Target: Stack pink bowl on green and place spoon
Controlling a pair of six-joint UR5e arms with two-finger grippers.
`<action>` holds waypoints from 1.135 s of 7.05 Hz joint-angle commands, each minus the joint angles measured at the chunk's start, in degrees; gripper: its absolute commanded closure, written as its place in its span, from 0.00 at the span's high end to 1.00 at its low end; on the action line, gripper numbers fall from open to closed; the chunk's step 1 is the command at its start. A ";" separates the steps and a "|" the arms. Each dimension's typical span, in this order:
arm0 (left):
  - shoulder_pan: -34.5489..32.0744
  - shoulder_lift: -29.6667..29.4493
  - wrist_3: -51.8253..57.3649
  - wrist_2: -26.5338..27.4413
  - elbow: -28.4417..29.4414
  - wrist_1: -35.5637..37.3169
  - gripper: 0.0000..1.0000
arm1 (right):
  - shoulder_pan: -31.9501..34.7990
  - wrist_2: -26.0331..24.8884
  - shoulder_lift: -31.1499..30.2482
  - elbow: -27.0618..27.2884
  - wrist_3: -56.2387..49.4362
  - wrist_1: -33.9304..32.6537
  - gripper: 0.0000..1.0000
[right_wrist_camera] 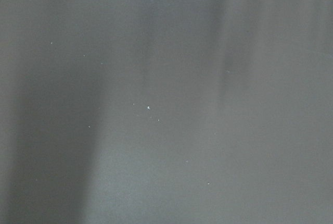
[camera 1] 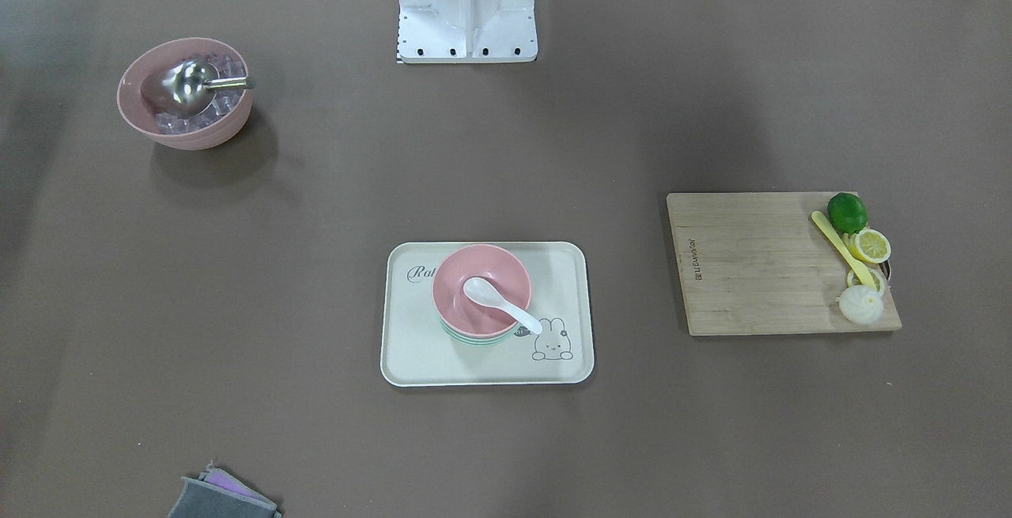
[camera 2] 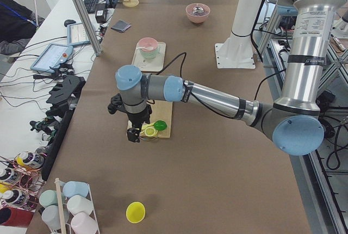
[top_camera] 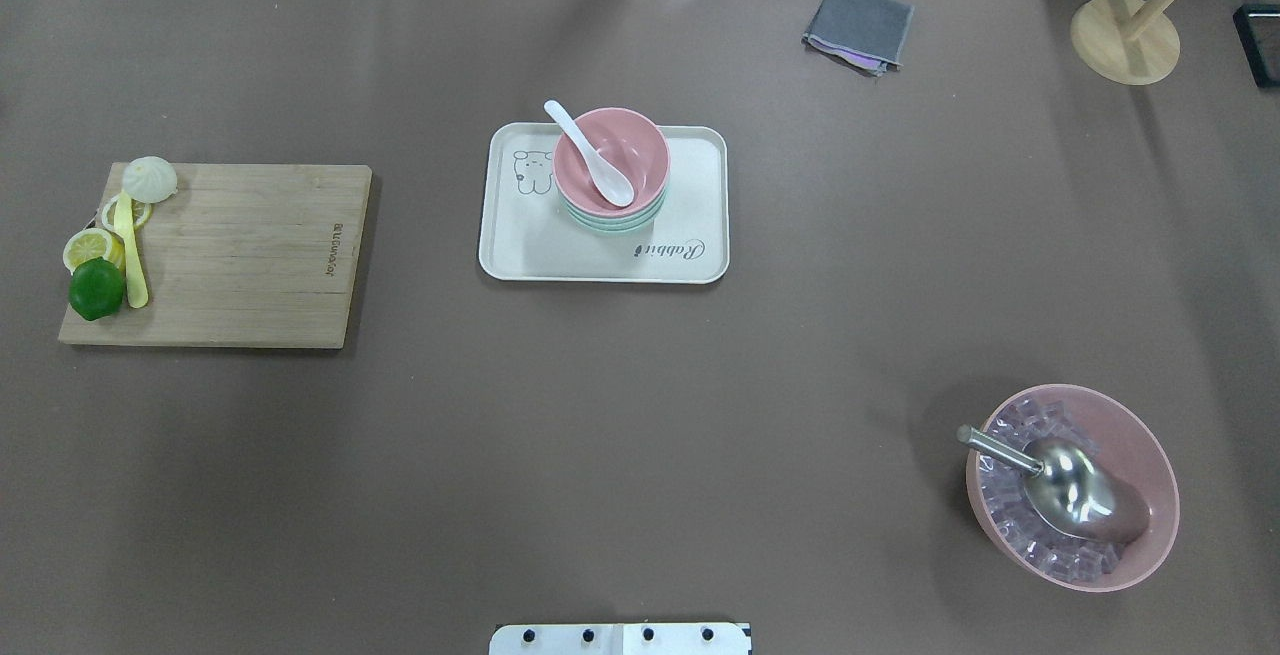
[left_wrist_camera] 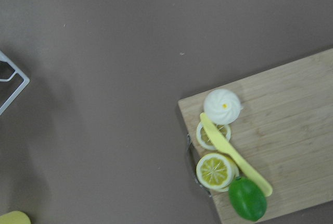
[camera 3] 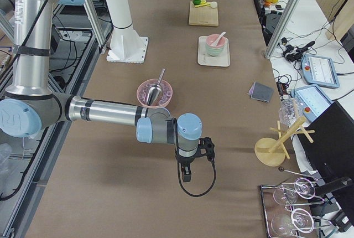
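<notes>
Locate the left gripper above the end of the cutting board and the right gripper above the surface. The left one is spread wide open; you cannot tell whether the right one is spread or pressed together. Farther out, on the tray, the pink bowl sits nested in the green bowl, with the spoon resting inside. Judge the task complete. The next move calls only for parking both arms clear.

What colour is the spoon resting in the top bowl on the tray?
A plain white soup spoon, clearest in the exterior front-facing view.
</notes>
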 commanded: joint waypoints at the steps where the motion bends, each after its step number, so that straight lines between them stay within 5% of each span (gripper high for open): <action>1: -0.25 2.29 0.37 -0.17 5.72 -7.49 0.99 | 0.16 0.05 -0.13 0.13 -0.18 0.02 1.00; 8: -0.52 5.81 -1.74 0.09 0.84 -7.80 0.99 | 0.07 0.05 0.83 1.45 0.61 -0.07 1.00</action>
